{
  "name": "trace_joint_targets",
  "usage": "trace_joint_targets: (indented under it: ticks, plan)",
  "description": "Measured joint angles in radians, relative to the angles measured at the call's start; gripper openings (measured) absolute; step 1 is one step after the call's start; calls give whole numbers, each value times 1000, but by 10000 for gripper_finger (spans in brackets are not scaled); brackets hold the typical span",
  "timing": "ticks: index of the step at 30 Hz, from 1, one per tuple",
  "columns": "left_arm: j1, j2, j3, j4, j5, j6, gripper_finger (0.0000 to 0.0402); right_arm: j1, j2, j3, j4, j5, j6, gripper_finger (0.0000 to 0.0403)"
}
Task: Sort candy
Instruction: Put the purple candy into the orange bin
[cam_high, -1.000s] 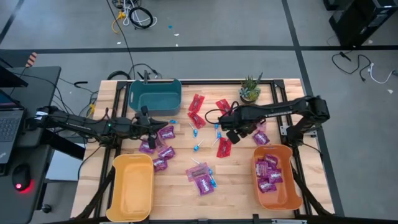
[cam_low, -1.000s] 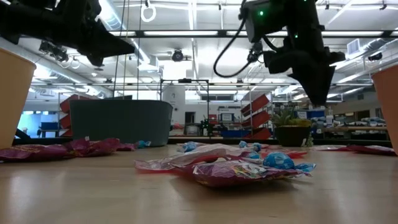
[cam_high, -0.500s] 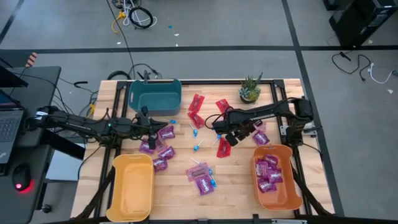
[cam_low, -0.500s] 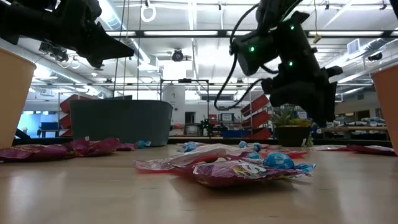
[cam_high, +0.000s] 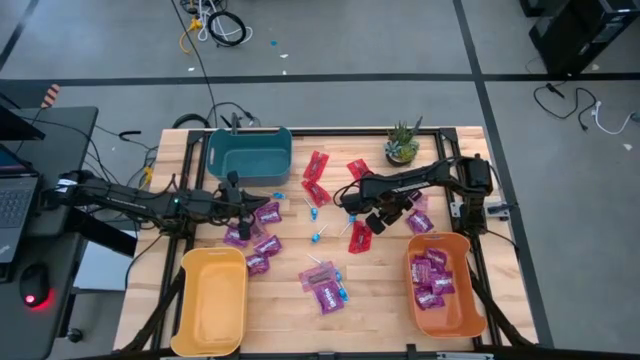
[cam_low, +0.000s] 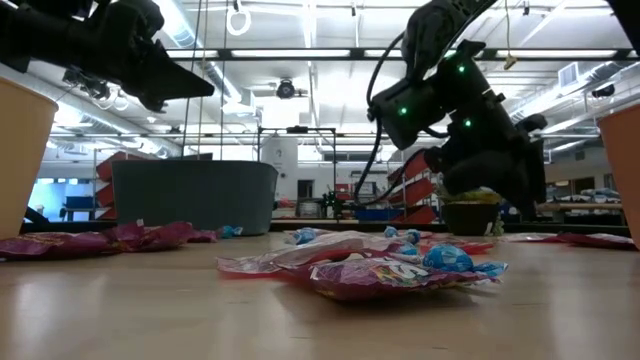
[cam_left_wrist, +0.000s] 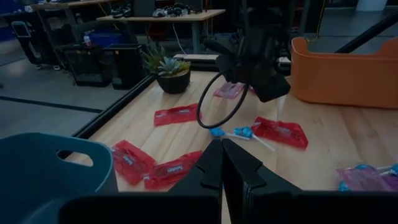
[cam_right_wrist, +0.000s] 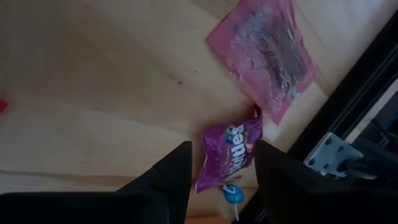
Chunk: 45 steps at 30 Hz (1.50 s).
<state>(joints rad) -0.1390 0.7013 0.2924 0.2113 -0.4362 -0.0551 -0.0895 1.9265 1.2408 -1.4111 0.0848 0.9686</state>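
The right gripper (cam_high: 397, 210) hangs near the worktop's right edge, fingers apart, right above a purple packet (cam_right_wrist: 231, 154) with nothing in its grip. The left gripper (cam_high: 243, 203) sits pinched together, empty, by the teal bin (cam_high: 249, 150). Most candy (cam_high: 322, 285) lies scattered mid-worktop, and a few purple packets are already in the orange bin (cam_high: 462, 312).

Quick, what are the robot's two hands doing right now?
Left hand: closed, holding nothing, waiting beside the teal bin.
Right hand: open and empty, over a purple candy packet.
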Motion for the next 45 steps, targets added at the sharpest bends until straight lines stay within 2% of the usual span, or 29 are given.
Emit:
trace_joint_targets:
  ticks: [13, 22, 31, 45]
  plan:
    - [1, 0, 0, -6, 0, -1, 6, 0, 3, -93, 54, -6, 28, 161]
    - [1, 0, 0, -6, 0, -1, 6, -5, -2, -176, 163, -54, 35, 161]
    - [1, 0, 0, -6, 0, -2, 6, -41, -1, -193, 166, -76, 17, 157]
    - [1, 0, 0, -9, 0, -2, 6, -95, 2, -197, 182, -124, -80, 76]
